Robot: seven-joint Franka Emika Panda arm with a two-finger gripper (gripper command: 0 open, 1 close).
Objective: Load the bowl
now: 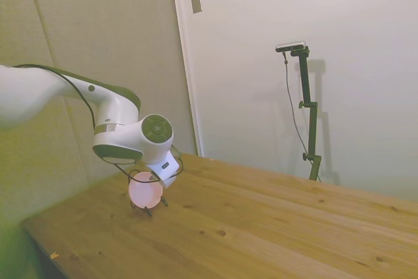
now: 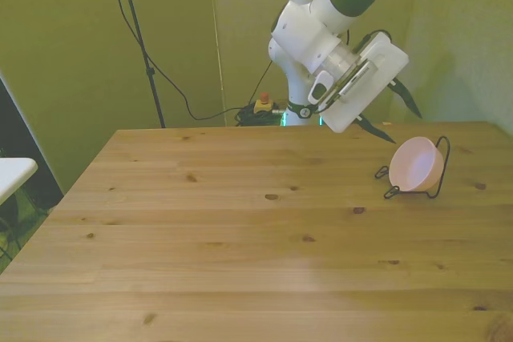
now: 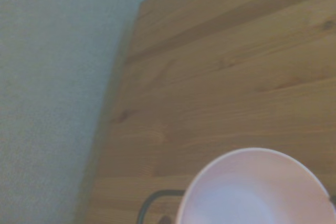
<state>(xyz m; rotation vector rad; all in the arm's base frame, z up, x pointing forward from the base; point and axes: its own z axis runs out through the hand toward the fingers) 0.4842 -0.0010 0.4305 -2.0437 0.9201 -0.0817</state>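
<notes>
The pale-pink bowl (image 2: 415, 166) rests tilted on its side in a black wire rack (image 2: 440, 167) near the front view's right edge of the table. Its opening faces the front view's left. My gripper (image 2: 405, 128) hangs open in the air just above and to the front view's left of the bowl, apart from it, with nothing between the fingers. From the side, the bowl (image 1: 145, 191) shows below the white hand, in the rack (image 1: 147, 209). The wrist view catches the bowl's rim (image 3: 257, 190) and a bit of rack wire (image 3: 152, 200).
The wooden table (image 2: 240, 230) stretches wide toward the front view's left. A black stand with a cable (image 2: 140, 38) rises behind the table's far edge at the front view's left. A wall lies close beside the table at the bowl's end.
</notes>
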